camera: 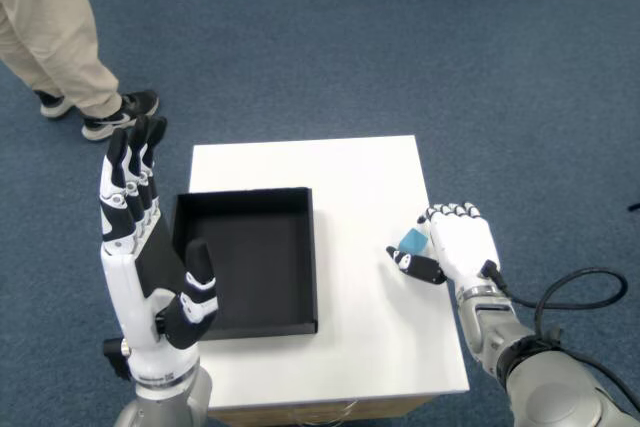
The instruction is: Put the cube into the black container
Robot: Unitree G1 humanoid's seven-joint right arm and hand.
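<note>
While cube (412, 241) is pinched between thumb and fingers of right hand (455, 249) at table's (350, 177) 3 o'clock edge, grab step is judged done. Next: cube to be lifted, carried toward 9 o'clock, dropped in black container (246, 259).
</note>
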